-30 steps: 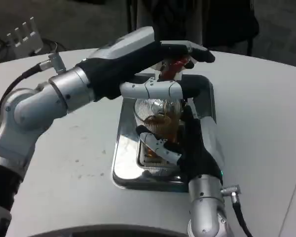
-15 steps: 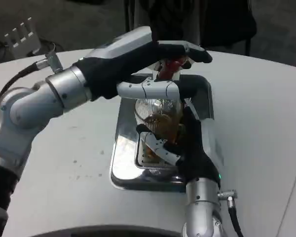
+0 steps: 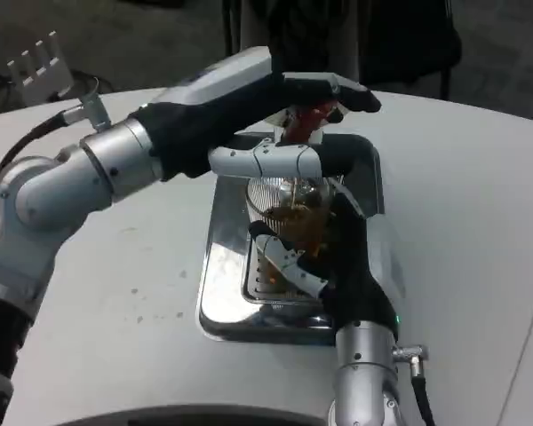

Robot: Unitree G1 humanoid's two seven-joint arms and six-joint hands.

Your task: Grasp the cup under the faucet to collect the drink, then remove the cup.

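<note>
Cup point(image 3: 289, 213) on the tray point(image 3: 222, 266), under the faucet point(image 3: 309, 120), amber drink inside.
Nearest me, I see my right hand point(image 3: 333, 266) wrapped around the cup, fingers curled on its side. Beyond, my left hand point(image 3: 275, 115) reaches over the red faucet, fingers outstretched, thumb lying across above the cup's rim.

left hand point(image 3: 275, 115) roofing cup point(image 3: 293, 217), tray point(image 3: 222, 266) sides open
</note>
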